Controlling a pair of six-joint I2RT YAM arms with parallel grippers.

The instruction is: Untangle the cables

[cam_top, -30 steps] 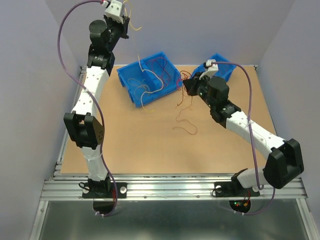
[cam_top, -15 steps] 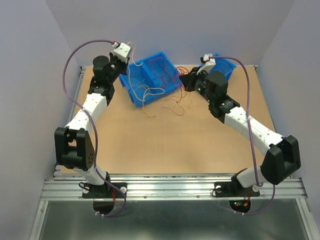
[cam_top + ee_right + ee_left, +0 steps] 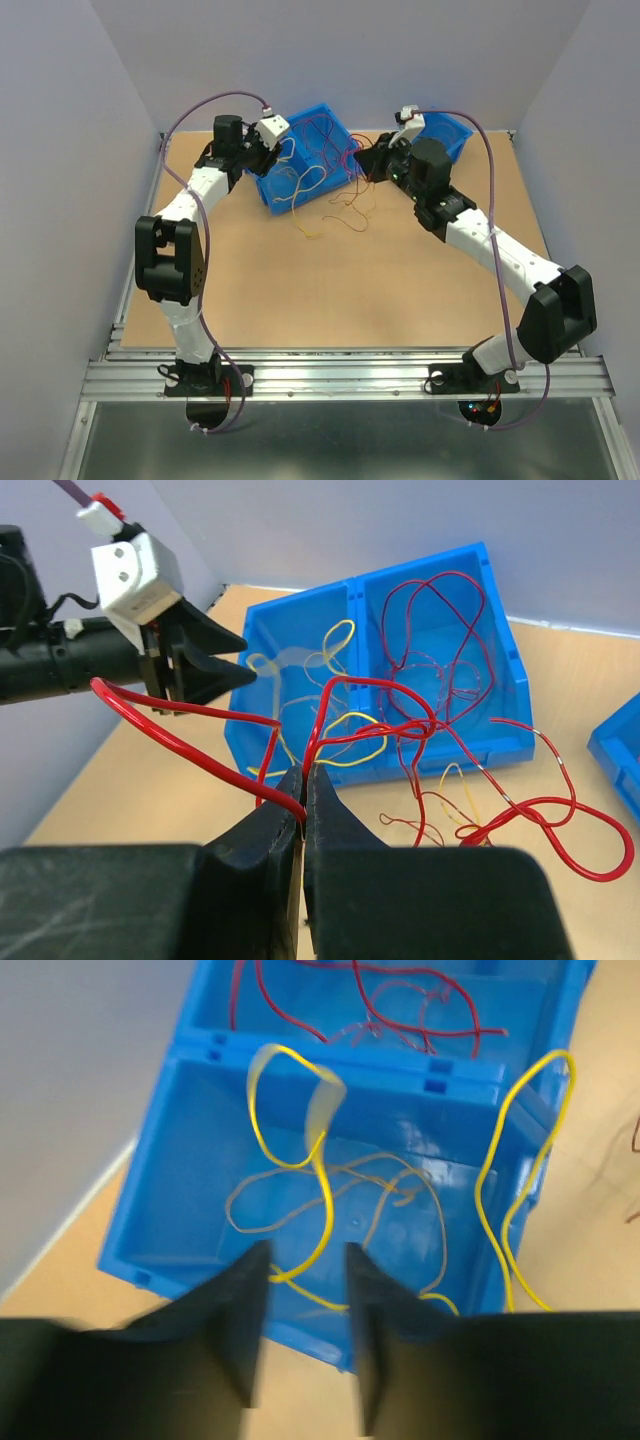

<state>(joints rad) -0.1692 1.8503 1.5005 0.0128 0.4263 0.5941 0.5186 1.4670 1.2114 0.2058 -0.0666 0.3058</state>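
Firmly, right gripper (image 3: 303, 785) clamps red cable (image 3: 180, 745) running toward bin (image 3: 475, 752); left gripper (image 3: 306, 1265) gapes.

No text, label, brand, number or sign can be read in any of the views.
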